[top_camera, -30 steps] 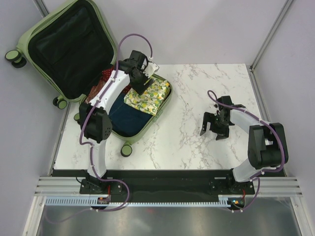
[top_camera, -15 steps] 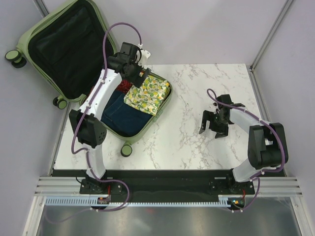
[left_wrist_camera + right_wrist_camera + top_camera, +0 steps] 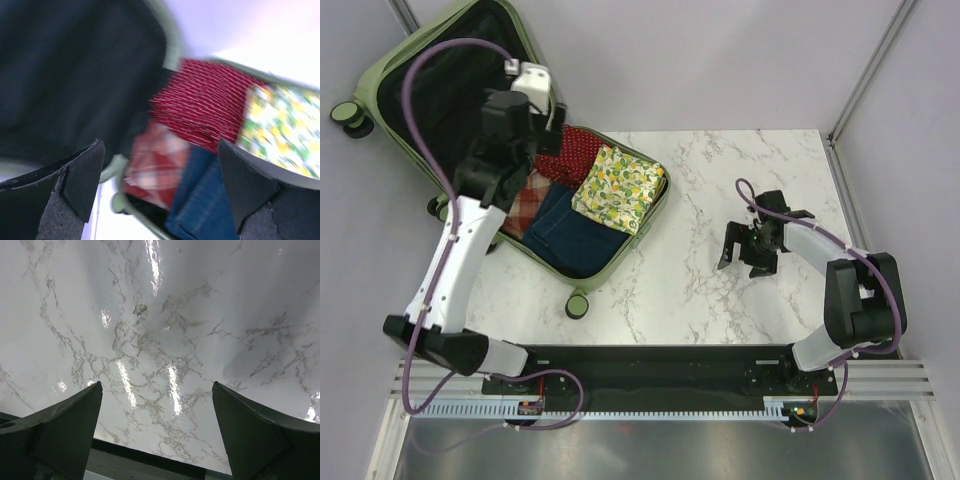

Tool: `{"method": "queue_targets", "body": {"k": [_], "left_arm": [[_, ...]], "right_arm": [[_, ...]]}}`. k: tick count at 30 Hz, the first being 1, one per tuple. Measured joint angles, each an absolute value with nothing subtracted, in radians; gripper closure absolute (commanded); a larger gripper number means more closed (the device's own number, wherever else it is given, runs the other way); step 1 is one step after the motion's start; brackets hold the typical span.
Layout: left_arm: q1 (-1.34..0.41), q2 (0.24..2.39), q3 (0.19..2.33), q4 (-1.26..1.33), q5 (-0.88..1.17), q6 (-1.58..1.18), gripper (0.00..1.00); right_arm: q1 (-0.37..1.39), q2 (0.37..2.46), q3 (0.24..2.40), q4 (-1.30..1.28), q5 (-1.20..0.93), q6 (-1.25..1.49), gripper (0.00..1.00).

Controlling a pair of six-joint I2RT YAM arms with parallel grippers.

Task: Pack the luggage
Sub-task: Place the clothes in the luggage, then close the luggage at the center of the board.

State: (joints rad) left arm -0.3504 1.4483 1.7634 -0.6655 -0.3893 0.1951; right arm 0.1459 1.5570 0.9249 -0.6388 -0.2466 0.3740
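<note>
The pale green luggage (image 3: 420, 100) lies open at the table's far left, its black-lined lid (image 3: 65, 75) leaning back. In its base lie a red patterned cloth (image 3: 582, 148) (image 3: 205, 105), a lemon-print cloth (image 3: 618, 188) (image 3: 285, 120), blue jeans (image 3: 570, 225) (image 3: 200, 200) and a red plaid cloth (image 3: 525, 205) (image 3: 155, 165). My left gripper (image 3: 542, 140) (image 3: 160, 190) hovers high over the hinge side, open and holding nothing. Over bare marble at the right, my right gripper (image 3: 745, 250) (image 3: 157, 435) is open and empty too.
The white marble table (image 3: 720, 180) (image 3: 165, 340) runs to grey walls at the back and sides. Caster wheels (image 3: 578, 305) stick out at the luggage's near corner, others (image 3: 348, 115) past the table's left edge. A black rail (image 3: 150, 462) lines the near edge.
My left gripper has opened, lifted off the lemon-print cloth and swung back to the left over the hinge. The cloth stays in the luggage. The right gripper has barely shifted.
</note>
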Motion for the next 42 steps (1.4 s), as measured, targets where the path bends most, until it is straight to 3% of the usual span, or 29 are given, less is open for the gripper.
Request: {"method": "queue_targets", "body": {"k": [7, 18, 25, 34, 42], "left_arm": [[-0.091, 1.304, 1.748, -0.614, -0.595, 0.088, 0.00], [0.302, 1.335, 1.729, -0.582, -0.511, -0.013, 0.00], [0.368, 1.393, 1.696, -0.482, -0.404, -0.027, 0.08], [0.413, 1.512, 1.710, -0.410, -0.329, -0.033, 0.26], [0.413, 1.569, 1.723, -0.381, -0.286, -0.033, 0.31]], "right_arm": [[0.168, 1.557, 0.925, -0.625, -0.258, 0.378, 0.02], [0.193, 1.557, 0.928, -0.625, -0.265, 0.378, 0.02], [0.217, 1.576, 0.970, -0.635, -0.265, 0.378, 0.02], [0.279, 1.615, 0.991, -0.644, -0.260, 0.397, 0.02], [0.326, 1.665, 1.023, -0.648, -0.255, 0.413, 0.02]]}}
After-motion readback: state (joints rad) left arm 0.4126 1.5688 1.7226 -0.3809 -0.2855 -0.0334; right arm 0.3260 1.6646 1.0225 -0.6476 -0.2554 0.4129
